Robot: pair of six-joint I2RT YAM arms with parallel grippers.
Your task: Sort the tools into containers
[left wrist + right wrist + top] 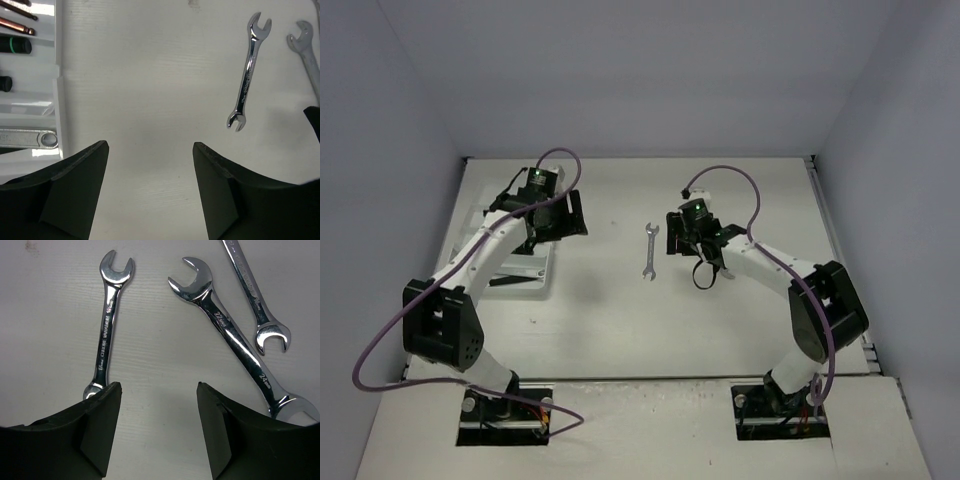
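Note:
Three silver wrenches lie on the white table. In the right wrist view a small one (106,325) is at the left, its lower end beside my left fingertip (107,395); a large one (227,337) and a third (252,290) lie to the right. My right gripper (159,390) is open and empty over bare table between them; from above it (686,242) sits just right of the small wrench (650,250). My left gripper (150,150) is open and empty over the table, right of the white tray (30,105). The tray holds hex keys (15,22), a green-black screwdriver (14,45) and a silver wrench (30,139).
The tray (525,278) lies at the table's left, partly hidden under my left arm (485,250). The left wrist view also shows the small wrench (248,70) and one more (310,55) far to the right. Pale walls close in the table on three sides.

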